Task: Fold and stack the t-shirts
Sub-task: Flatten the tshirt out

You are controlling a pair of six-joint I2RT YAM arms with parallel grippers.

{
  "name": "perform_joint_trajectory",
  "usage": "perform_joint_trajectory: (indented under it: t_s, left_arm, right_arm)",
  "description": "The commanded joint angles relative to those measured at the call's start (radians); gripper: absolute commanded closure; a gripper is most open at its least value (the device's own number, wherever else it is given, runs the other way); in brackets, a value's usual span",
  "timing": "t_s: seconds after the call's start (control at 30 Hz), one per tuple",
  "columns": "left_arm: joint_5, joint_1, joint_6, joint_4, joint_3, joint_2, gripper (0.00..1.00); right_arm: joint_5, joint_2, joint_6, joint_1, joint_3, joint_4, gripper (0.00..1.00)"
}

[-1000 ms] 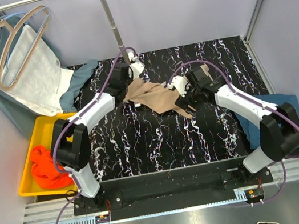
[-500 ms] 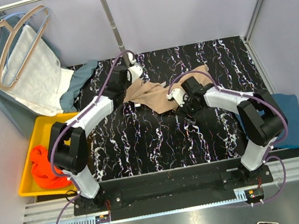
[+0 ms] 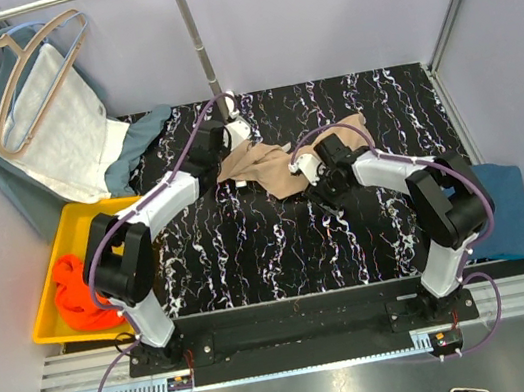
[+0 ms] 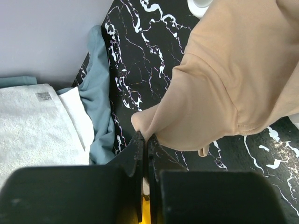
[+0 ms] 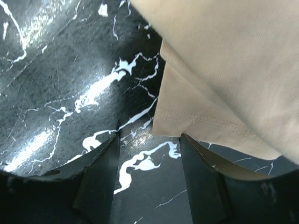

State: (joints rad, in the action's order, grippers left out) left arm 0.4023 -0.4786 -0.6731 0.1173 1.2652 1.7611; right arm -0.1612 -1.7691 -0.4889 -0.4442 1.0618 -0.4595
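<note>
The beige t-shirt (image 3: 272,167) lies crumpled on the black marble table (image 3: 251,249), toward the back middle. My left gripper (image 3: 225,154) is shut on its left edge; the left wrist view shows the jaws (image 4: 145,136) pinching a fold of the beige t-shirt (image 4: 233,74). My right gripper (image 3: 313,183) is open at the shirt's near right edge. In the right wrist view its jaws (image 5: 149,137) stand apart on the tabletop, with the shirt's stitched hem corner (image 5: 196,116) just beyond the tips. The orange-red t-shirt (image 3: 81,294) lies in the yellow bin. The dark teal t-shirt (image 3: 512,203) lies at the table's right edge.
A yellow bin (image 3: 92,211) sits left of the table. A grey-green garment (image 3: 145,135) and a white towel (image 3: 56,121) on hangers hang from a rack at the back left; both show in the left wrist view (image 4: 98,98), (image 4: 32,126). The rack's pole (image 3: 198,45) stands behind the shirt.
My right gripper has dropped from over the shirt to its near edge, elbow folding in. My left gripper has shifted slightly, still holding the shirt's edge.
</note>
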Motion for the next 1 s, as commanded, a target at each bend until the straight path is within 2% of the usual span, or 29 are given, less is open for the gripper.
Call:
perform_joint_trajectory:
  t_s: [0.0, 0.4, 0.97]
  left_arm:
    - [0.026, 0.000, -0.009, -0.064, -0.012, -0.054, 1.00]
    - [0.023, 0.000, -0.011, -0.073, -0.024, -0.060, 1.00]
    - [0.027, 0.000, -0.006, -0.077, -0.030, -0.052, 1.00]
  right_arm:
    - [0.011, -0.041, -0.023, -0.002, 0.027, 0.039, 0.39]
    - [0.034, 0.023, -0.033, -0.002, 0.032, 0.022, 0.35]
    - [0.060, -0.003, -0.068, -0.002, 0.086, 0.013, 0.32]
